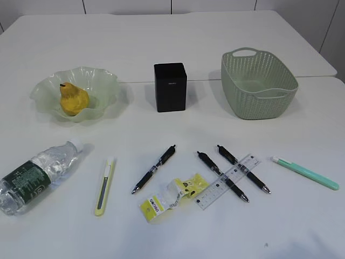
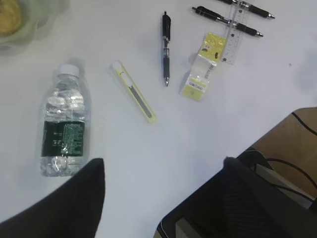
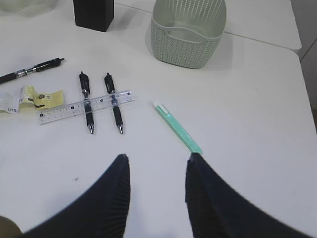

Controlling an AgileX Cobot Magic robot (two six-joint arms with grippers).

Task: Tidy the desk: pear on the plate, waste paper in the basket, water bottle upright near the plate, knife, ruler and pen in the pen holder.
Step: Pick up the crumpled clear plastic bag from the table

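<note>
Left gripper (image 2: 163, 178): jaws stand wide apart and hold nothing; it hovers over the near table edge, the water bottle (image 2: 64, 121) lying just beyond its left finger.
Right gripper (image 3: 157, 171): jaws parted, empty; the near tip of the green knife (image 3: 177, 126) lies close ahead of its right finger.
Done: the pear (image 1: 73, 99) sits on the plate (image 1: 103, 77).
Left to do: everything else, by the look of it.
Bottle: on its side at the table's left, cap toward the plate, not yet upright.
Waste paper (image 1: 171, 197): crumpled yellow wrapper on the table, beside the ruler (image 1: 228, 174).
Pens: one (image 1: 154, 169) alone, two (image 1: 242, 169) lying across the ruler.
Knives: a yellow cutter (image 1: 104, 185) near the bottle, the green one at far right.
Pen holder (image 1: 170, 87): black, upright; nothing sticks out of it, inside not visible.
Basket (image 1: 259, 83): appears empty.
</note>
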